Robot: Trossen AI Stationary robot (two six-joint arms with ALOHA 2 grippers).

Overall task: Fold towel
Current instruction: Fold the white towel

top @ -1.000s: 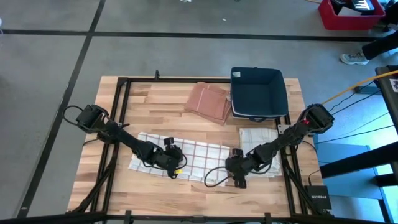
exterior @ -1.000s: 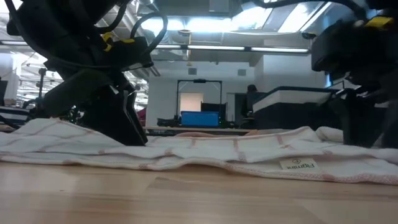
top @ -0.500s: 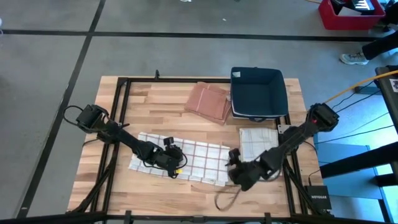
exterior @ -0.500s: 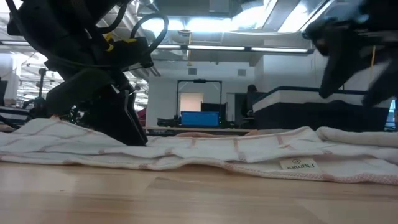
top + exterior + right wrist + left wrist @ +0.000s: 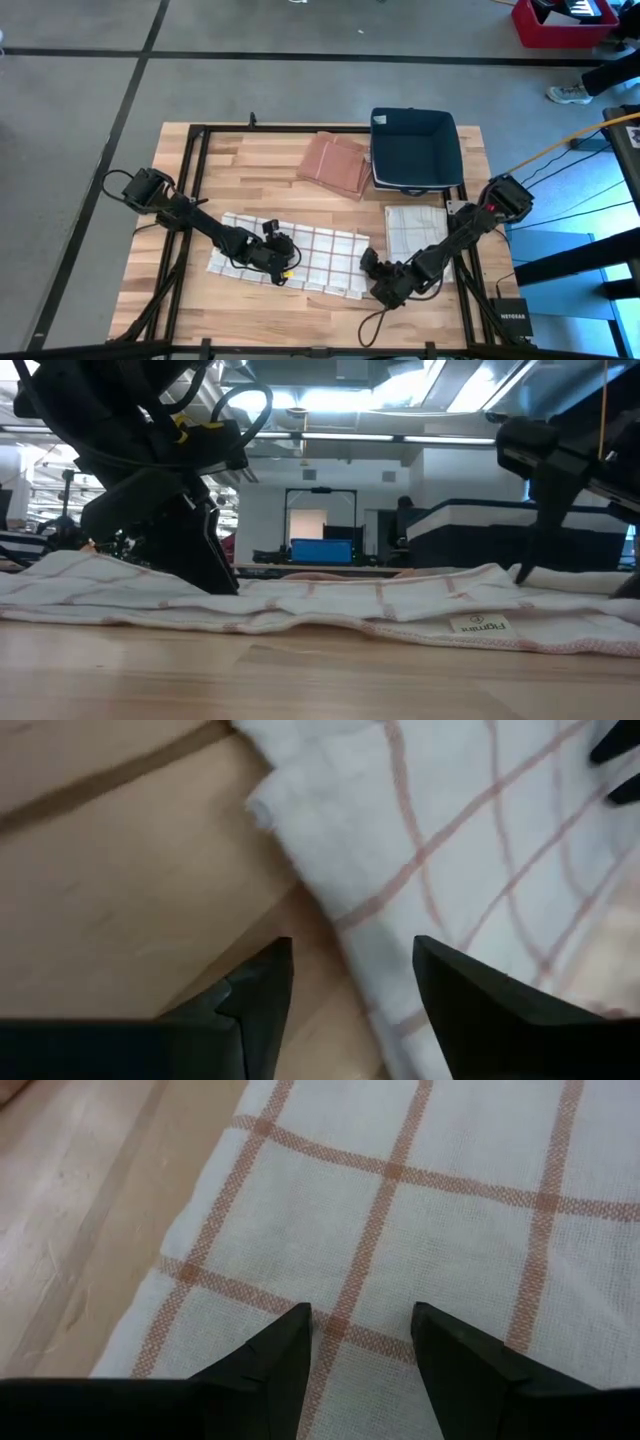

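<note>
— Where do you stand?
— Your left gripper (image 5: 360, 1342) rests spread on the checked towel (image 5: 320, 255); your right gripper (image 5: 350, 982), unclenched, holds nothing at its near-right corner.
— Folded yet?
— Only partly; it lies flat mid-table.

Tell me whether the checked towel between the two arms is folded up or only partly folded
Only partly folded. The checked towel lies flat as one long strip on the table, its grid showing, not yet folded up like the white towel beside it.
</note>
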